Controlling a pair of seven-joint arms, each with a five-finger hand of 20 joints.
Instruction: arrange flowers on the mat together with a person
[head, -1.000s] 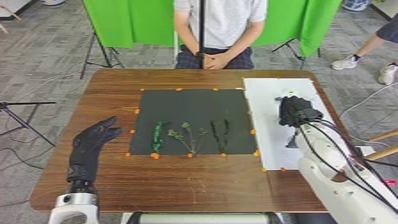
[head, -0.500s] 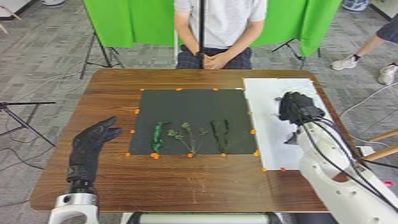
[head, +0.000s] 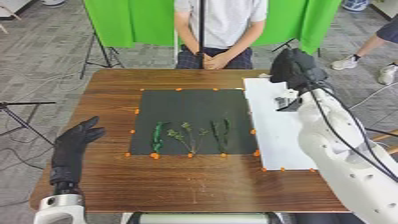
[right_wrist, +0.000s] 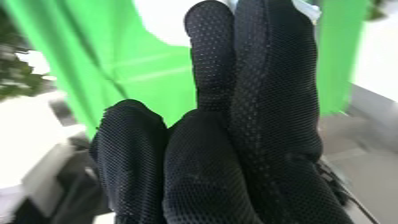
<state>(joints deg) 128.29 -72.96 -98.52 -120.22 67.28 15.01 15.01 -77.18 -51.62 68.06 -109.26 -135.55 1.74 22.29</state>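
My right hand (head: 295, 67) is at the table's far right corner, over the far end of the white mat (head: 282, 142). In the right wrist view that hand (right_wrist: 266, 100) has long straight fingers, with a white flower held at the fingertips, partly hidden, against green cloth. On the dark mat (head: 191, 107) lie a bright green stem (head: 158, 137) on the left, a branching pale green sprig (head: 189, 137) in the middle and thin dark green stems (head: 220, 135) on the right. My left hand (head: 71, 145) is open above the table's left edge, apart from the dark mat.
A seated person with folded hands (head: 215, 61) is at the far edge of the brown table (head: 169, 185). Orange markers (head: 155, 156) line the mats. A green curtain (head: 133, 25) hangs behind. My right arm extends along the white mat's right side.
My right hand has moved away from me, from over the white mat to the far corner. My left hand has shifted slightly left. The stems on the dark mat have stayed put.
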